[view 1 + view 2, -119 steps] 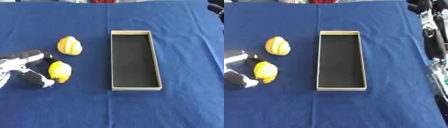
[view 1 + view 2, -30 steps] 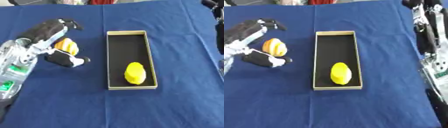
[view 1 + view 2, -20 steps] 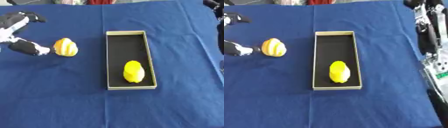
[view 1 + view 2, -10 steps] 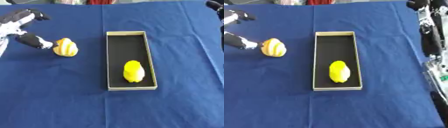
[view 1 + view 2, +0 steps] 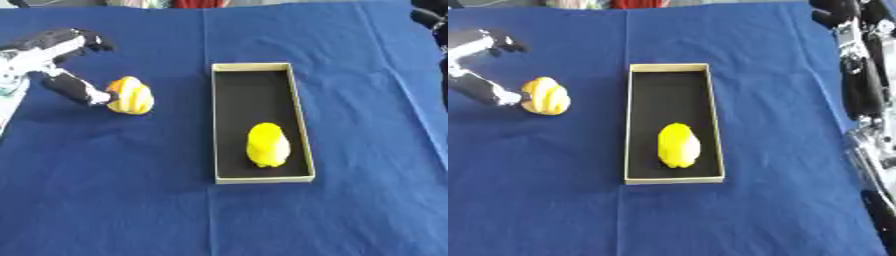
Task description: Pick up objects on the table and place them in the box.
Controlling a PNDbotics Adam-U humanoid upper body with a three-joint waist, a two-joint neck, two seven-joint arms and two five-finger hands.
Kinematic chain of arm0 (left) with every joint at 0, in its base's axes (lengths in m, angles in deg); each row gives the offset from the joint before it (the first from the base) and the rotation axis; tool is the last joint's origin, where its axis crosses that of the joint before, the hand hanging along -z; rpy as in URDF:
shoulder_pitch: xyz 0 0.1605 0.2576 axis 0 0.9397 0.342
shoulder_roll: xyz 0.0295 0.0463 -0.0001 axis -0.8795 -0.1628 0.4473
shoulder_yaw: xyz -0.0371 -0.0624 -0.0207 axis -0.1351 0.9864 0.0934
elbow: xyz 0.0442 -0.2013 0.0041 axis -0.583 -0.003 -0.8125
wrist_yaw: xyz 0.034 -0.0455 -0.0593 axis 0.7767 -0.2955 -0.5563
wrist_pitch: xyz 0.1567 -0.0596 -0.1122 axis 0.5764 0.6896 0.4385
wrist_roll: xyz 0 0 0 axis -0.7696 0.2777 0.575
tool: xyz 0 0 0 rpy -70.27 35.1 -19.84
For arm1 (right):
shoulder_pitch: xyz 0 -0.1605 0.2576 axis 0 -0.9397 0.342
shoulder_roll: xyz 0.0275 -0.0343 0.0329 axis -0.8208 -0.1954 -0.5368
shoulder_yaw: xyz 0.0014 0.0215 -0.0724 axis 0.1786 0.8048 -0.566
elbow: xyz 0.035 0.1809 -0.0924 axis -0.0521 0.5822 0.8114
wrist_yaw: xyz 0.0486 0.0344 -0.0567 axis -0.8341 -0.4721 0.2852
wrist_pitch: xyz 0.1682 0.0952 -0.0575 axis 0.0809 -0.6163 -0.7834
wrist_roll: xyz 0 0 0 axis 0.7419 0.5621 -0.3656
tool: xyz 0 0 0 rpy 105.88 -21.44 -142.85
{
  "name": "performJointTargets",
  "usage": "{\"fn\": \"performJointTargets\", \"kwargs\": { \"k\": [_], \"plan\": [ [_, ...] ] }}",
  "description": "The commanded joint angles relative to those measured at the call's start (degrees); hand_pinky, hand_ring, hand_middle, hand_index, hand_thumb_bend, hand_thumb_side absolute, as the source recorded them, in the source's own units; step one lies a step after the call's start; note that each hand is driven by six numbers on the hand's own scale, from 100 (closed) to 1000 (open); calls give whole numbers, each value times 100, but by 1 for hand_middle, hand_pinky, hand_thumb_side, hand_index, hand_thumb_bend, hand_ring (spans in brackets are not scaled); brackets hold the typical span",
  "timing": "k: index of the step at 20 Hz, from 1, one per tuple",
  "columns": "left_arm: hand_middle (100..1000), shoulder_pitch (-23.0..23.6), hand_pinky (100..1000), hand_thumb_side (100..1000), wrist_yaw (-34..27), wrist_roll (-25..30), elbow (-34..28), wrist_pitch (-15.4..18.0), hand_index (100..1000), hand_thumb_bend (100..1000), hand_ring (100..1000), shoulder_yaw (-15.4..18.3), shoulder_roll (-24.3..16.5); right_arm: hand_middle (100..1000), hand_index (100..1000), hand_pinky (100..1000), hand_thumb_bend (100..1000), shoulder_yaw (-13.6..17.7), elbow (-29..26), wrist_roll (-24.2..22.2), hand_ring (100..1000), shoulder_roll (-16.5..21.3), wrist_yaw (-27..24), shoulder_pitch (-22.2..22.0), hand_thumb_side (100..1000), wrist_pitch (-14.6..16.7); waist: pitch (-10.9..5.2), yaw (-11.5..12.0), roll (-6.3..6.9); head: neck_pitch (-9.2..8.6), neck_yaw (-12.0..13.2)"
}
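Note:
A long tan box [image 5: 297, 114] with a black floor lies lengthwise on the blue cloth. Inside it, toward the near end, rests a plain yellow fruit-shaped object [image 5: 267, 144]. A second yellow object with orange stripes [image 5: 130, 96] lies on the cloth left of the box. My left hand [image 5: 58, 55] is at the far left, open, its thumb tip touching the striped object's left side while the fingers spread above and behind it. My right arm [image 5: 861, 60] hangs along the right edge; its hand shows at the top right corner.
The blue cloth [image 5: 219, 210] covers the whole table, with fold lines across it. Silver and black arm parts [image 5: 875, 150] run down the right edge of the right eye view.
My left hand has risen and moved toward the upper left, and now its thumb meets the striped object. The yellow object has moved from the cloth into the box.

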Motion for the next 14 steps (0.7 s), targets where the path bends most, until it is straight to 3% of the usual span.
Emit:
{"fn": "performJointTargets", "kwargs": {
  "k": [1,14],
  "plan": [
    [836,-157,881,107,-52,56,7,38,882,422,907,100,-31,791,839,868,100,16,-96,5,844,50,-48,62,760,-15,-98,-15,6,-89,14],
    [823,-184,868,100,208,211,461,110,870,403,899,78,163,787,837,868,100,4,-96,44,842,-22,-116,98,765,-46,-31,-101,12,-85,48]
  ]
}}
